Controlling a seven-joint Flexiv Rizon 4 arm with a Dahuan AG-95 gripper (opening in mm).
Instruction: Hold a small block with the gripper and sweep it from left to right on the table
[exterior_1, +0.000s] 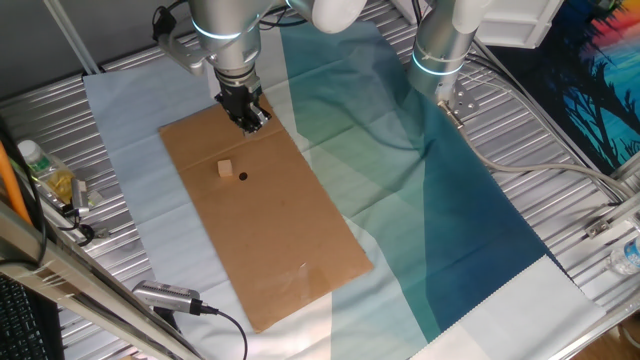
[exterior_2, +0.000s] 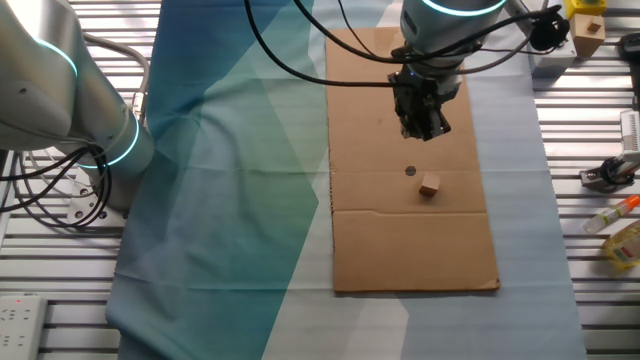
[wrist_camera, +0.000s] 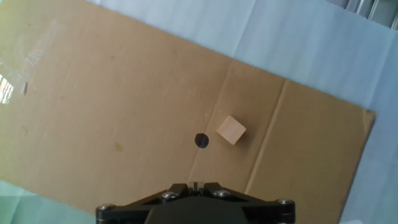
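**Block waits loose on the cardboard, gripper above and empty**

In the one fixed view, going left to right: the small block (exterior_1: 226, 169) lies on the brown cardboard sheet (exterior_1: 290, 260), just left of a small black dot (exterior_1: 243, 177), the two close but apart. Farther back, the gripper (exterior_1: 250, 116) hangs over the cardboard's far end, holding nothing; whether its fingers stand wide or narrow I cannot tell. The block probably sits unobstructed there so the fingers can close on it before sweeping across the table (exterior_1: 560, 120).
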